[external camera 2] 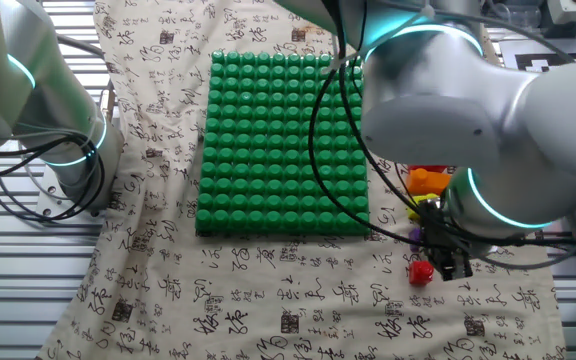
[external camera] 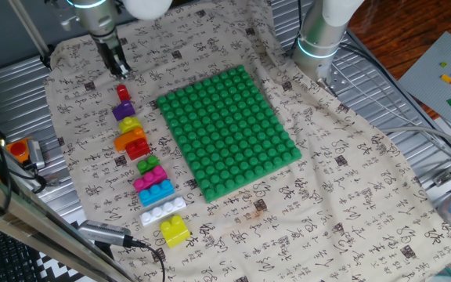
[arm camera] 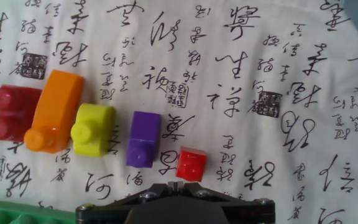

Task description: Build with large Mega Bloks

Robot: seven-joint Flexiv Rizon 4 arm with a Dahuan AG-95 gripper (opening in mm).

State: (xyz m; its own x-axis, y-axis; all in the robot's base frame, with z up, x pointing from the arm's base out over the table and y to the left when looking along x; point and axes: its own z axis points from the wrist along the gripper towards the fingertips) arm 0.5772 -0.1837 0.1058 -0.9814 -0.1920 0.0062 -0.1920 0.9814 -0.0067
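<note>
Red, purple, yellow and orange bricks are laid in a row on a printed cloth, left of the big green studded plate. The small red brick sits at the far end of the row, followed by the purple brick, the yellow brick and the orange brick. Further bricks in red, green, pink, blue, white and yellow complete the row. The gripper is held just beyond the small red brick, above the cloth. Nothing is seen between its fingers, which appear close together.
</note>
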